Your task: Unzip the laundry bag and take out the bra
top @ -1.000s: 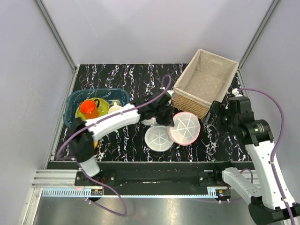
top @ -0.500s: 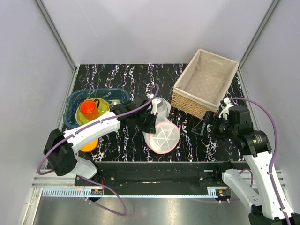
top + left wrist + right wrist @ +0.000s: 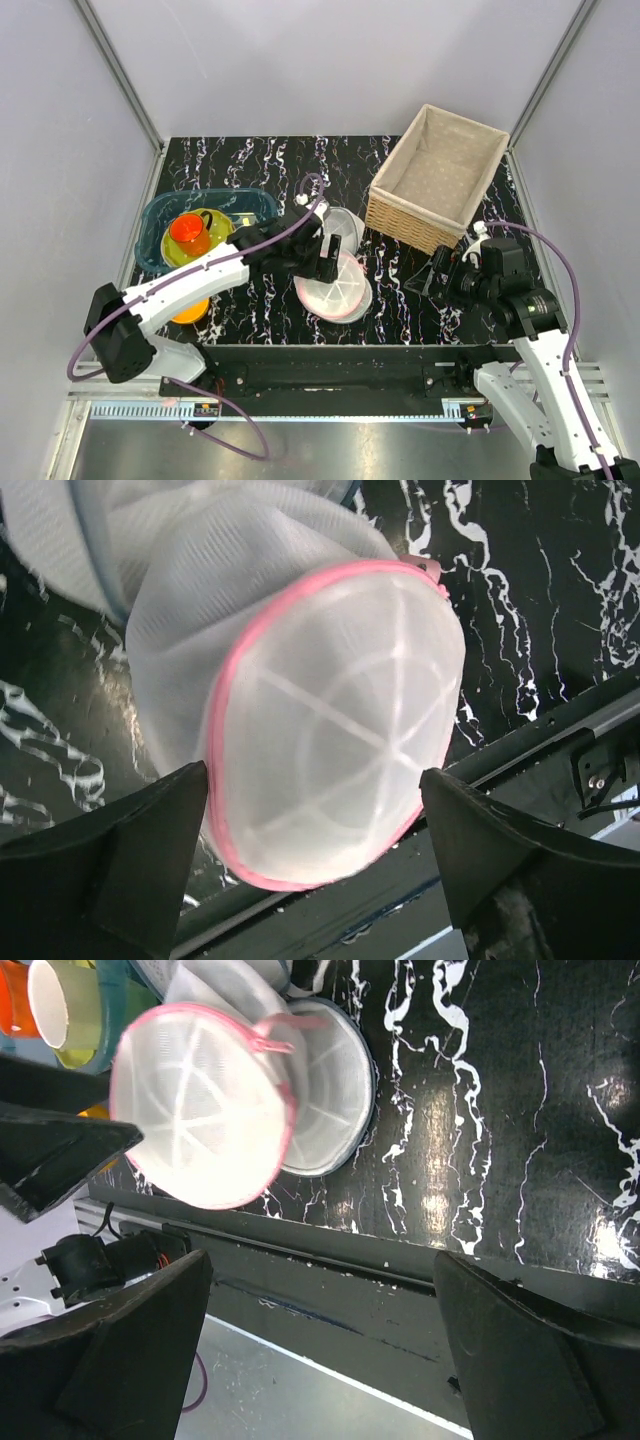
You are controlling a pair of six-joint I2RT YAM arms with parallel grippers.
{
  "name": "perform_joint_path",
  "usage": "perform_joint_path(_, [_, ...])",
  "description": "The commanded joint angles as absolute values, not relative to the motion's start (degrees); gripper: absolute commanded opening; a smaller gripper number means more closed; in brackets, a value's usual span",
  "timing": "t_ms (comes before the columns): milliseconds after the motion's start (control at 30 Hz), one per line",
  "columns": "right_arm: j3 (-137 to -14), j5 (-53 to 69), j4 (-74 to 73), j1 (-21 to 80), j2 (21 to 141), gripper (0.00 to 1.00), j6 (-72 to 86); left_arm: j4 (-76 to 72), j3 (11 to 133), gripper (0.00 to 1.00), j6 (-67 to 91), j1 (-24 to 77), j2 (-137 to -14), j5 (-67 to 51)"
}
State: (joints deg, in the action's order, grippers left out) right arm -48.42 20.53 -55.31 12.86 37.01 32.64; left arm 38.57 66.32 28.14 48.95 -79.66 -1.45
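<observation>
Bag (image 3: 335, 288) lies near the desk's (image 3: 250, 160) front edge, overlapping a white dome (image 3: 345, 224), apparently zipped. Left hand (image 3: 327, 258) straddles it, fingers spread, gripping nothing. Right hand (image 3: 447, 275) waits open, well apart, likely for the zipper (image 3: 425, 566).

On my feed the laundry bag (image 3: 336, 288) is white mesh with a pink rim, and pale spokes cross its dome. The table (image 3: 250, 165) is black with white marble veining. The basket (image 3: 437, 170) is tan wicker with a pale beige lining. A teal bin (image 3: 158, 215) holds an orange cup (image 3: 188, 233) and a yellow-green dish (image 3: 217, 230). The left arm (image 3: 190, 280) and right arm (image 3: 555, 370) are white with black joints.
</observation>
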Motion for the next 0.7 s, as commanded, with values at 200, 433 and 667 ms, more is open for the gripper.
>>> perform_joint_path(200, [-45.53, 21.45, -49.84, 13.18, 38.58, 1.00, 34.10, 39.29, 50.73, 0.90, 66.07, 64.23, -56.45, 19.48])
perform_joint_path(433, [-44.39, 21.88, -49.31, 13.27, 39.81, 1.00, 33.31, 33.96, 45.00, 0.91, 73.49, 66.80, -58.52, 24.61])
perform_joint_path(667, [-44.56, 24.25, -48.52, 13.18, 40.87, 1.00, 33.57, 26.37, 47.02, 0.71, 67.16, 63.82, -69.85, 27.69])
